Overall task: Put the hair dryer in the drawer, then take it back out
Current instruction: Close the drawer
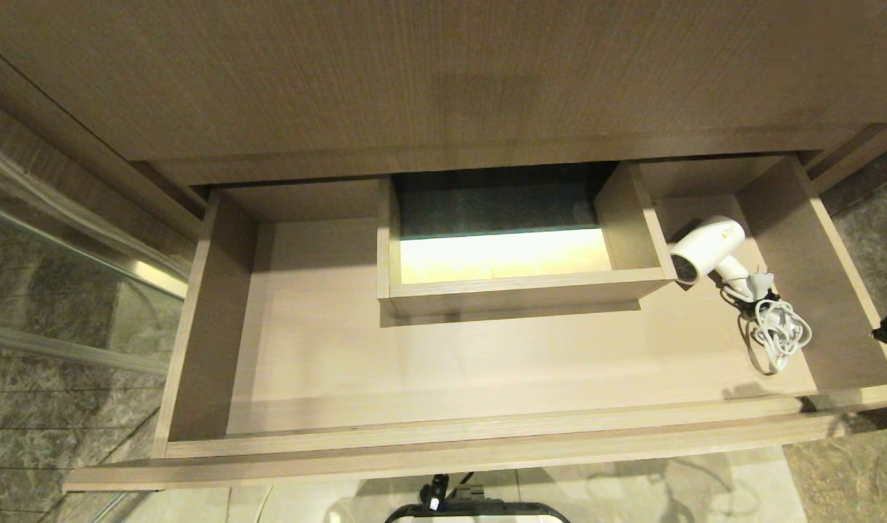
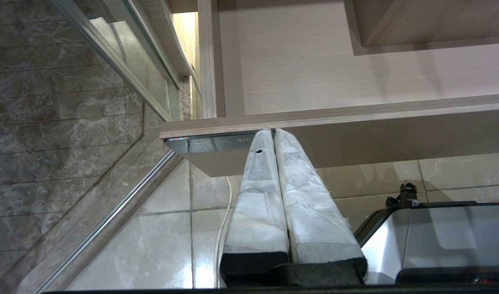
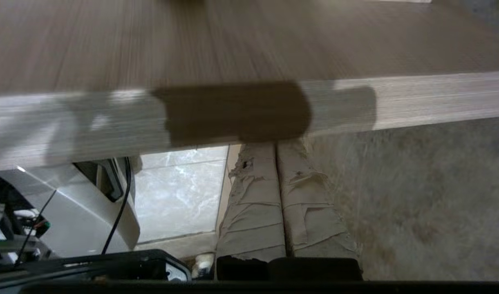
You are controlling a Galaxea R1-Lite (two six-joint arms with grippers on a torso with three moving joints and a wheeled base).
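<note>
Below the plain wood panel (image 1: 443, 73), the drawer (image 1: 487, 363) stands pulled fully out, wide and shallow, with a boxed cutout (image 1: 501, 247) at its mid-back. Its right compartment holds the hair dryer (image 1: 707, 248), lying on the drawer floor against the cutout's right wall, so the first half of the task looks done and the closing of the drawer remains. The barrel's long axis runs diagonally, its grille end toward the front and the cutout's corner, its rear toward the back right corner; the folded handle points toward the front right, and the white cord (image 1: 774, 334) lies coiled just beyond it, nearer the drawer front.

The right pincer (image 3: 276, 145) is the nearer one by far: its two padded fingers are pressed together, empty, and sit low beside the drawer's outer edge on the right, so the dryer lies up, inward and to the left of it. A grasp would probably need the fingers parted and brought over the side wall. The left pincer (image 2: 273, 131), fingers also together, rests under the drawer front at its left end, well apart from the dryer
</note>
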